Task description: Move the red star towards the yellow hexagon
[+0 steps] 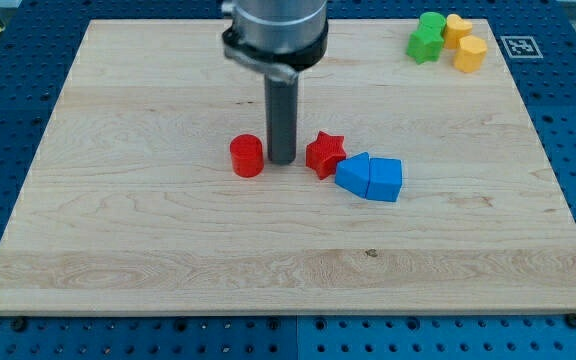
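Note:
The red star (324,154) lies near the middle of the wooden board (148,260). My tip (282,161) rests on the board just left of the star, between it and a red cylinder (247,156). The yellow hexagon (470,53) sits at the view's top right, far from the star. Next to it are a second yellow block (457,28) and a green block (427,37).
Two blue blocks touch each other just right of and below the star: a triangular one (353,175) against the star and a cube-like one (385,179). A fiducial marker (518,46) is at the board's top right corner.

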### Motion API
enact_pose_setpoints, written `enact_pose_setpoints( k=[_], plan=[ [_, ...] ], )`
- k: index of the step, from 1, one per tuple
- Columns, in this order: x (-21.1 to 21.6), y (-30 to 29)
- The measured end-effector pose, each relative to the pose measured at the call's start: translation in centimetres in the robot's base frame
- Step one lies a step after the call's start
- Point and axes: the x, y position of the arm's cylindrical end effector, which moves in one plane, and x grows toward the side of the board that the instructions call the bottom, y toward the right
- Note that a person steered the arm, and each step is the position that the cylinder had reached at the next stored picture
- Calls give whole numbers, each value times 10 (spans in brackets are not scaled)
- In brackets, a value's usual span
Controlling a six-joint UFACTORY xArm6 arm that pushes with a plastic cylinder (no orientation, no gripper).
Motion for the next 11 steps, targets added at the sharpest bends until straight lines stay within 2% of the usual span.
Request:
enact_pose_setpoints(
  k=[1, 2, 3, 4, 6, 8, 9, 10, 11],
  plan=[
    [25, 2],
    [-3, 46],
    [-59, 87],
    [-83, 108],
    [-13, 105],
    [11, 119],
    [-19, 155],
    [-74, 189],
    [-57, 208]
  ],
)
